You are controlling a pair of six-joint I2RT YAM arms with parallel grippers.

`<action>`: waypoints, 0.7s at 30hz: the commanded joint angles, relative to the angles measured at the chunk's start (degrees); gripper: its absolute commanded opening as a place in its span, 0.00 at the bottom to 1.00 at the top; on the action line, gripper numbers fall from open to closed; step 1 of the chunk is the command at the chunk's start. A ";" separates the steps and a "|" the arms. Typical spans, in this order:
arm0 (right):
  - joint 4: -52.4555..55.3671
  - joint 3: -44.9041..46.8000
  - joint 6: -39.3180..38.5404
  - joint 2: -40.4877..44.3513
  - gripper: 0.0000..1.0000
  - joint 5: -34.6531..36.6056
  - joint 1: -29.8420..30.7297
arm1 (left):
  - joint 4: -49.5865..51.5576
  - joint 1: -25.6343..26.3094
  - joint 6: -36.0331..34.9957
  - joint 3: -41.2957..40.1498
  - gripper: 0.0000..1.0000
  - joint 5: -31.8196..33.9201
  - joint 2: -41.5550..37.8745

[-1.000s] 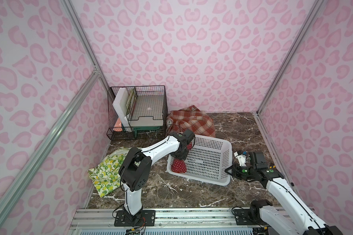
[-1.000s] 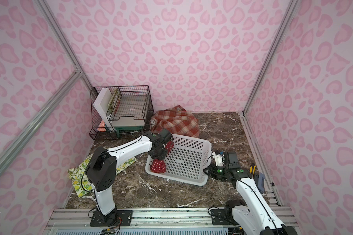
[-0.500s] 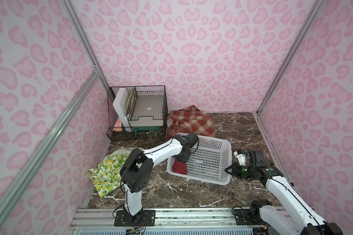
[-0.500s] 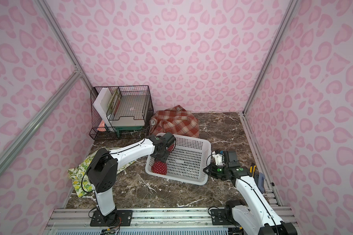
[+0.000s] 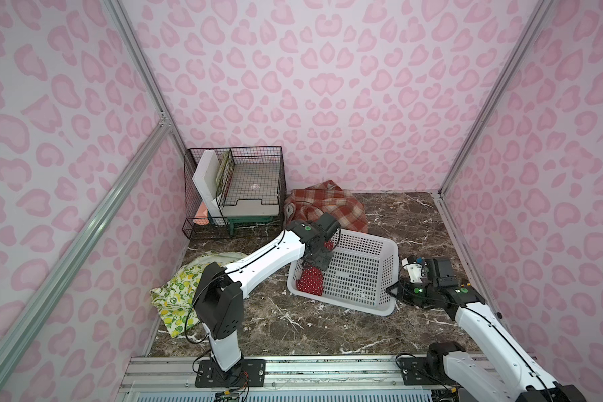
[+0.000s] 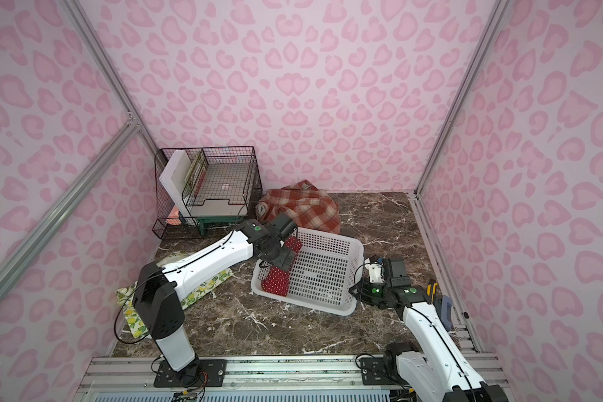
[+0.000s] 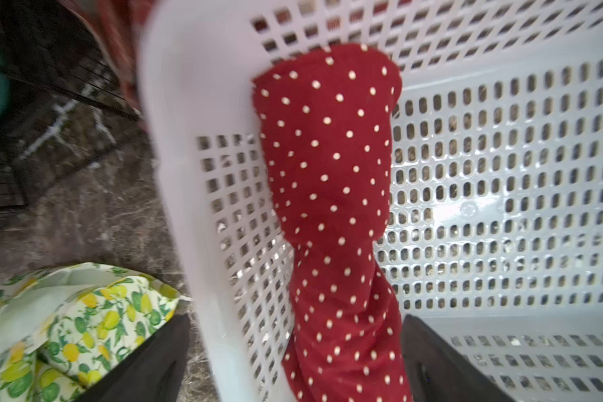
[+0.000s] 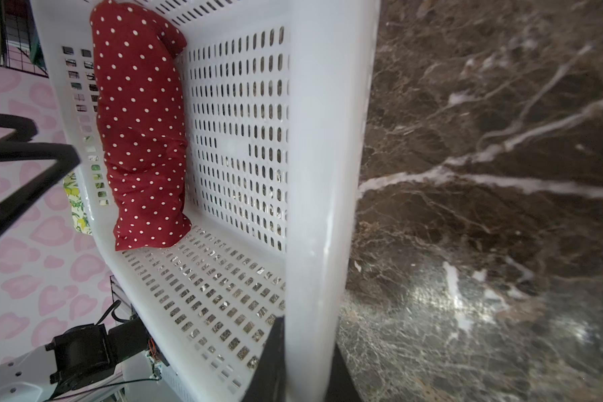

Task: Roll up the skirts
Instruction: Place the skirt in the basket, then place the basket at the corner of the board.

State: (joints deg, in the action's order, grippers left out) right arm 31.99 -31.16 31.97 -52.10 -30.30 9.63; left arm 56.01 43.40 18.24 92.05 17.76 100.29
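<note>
The red polka-dot skirt (image 5: 311,282) (image 6: 275,282) lies rolled inside the white basket (image 5: 345,302), along its left wall (image 7: 174,139). My left gripper (image 5: 316,259) (image 7: 295,318) hovers open above the roll (image 7: 328,174). One finger stands outside the basket wall and one inside, and neither grips the cloth. My right gripper (image 5: 394,290) (image 8: 307,362) is shut on the basket's right rim (image 8: 324,174). The plaid skirt (image 5: 331,205) sits crumpled behind the basket. The lemon skirt (image 5: 178,289) (image 7: 84,330) lies loose on the floor at the left, partly under my left arm.
A black wire rack (image 5: 234,188) with a white board and trays stands in the back left corner. Pink walls and metal posts close in the marble floor (image 5: 328,330). Small tools (image 6: 439,299) lie by the right wall.
My left gripper has opened and let go of the red polka-dot roll, which now rests in the basket. The left wrist has shifted slightly. The right arm has not moved.
</note>
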 commanded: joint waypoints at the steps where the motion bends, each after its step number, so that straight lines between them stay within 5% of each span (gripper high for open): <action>1: -6.28 -1.43 3.51 -0.11 0.00 1.59 -0.76 | 3.26 -0.11 -0.02 1.63 0.98 3.33 -3.37; 16: -17.42 -7.27 9.41 -0.16 0.00 -7.88 -24.03 | -1.41 -0.57 -1.63 -4.11 0.98 1.84 -12.55; 21: -24.54 -6.11 14.64 -1.08 0.00 -2.57 -29.38 | -1.91 -1.34 -2.50 -3.95 0.98 0.79 -12.93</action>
State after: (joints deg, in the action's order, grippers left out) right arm 18.11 -37.43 42.96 -52.45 -32.88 -18.41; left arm 55.33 42.39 16.53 87.72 19.68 87.48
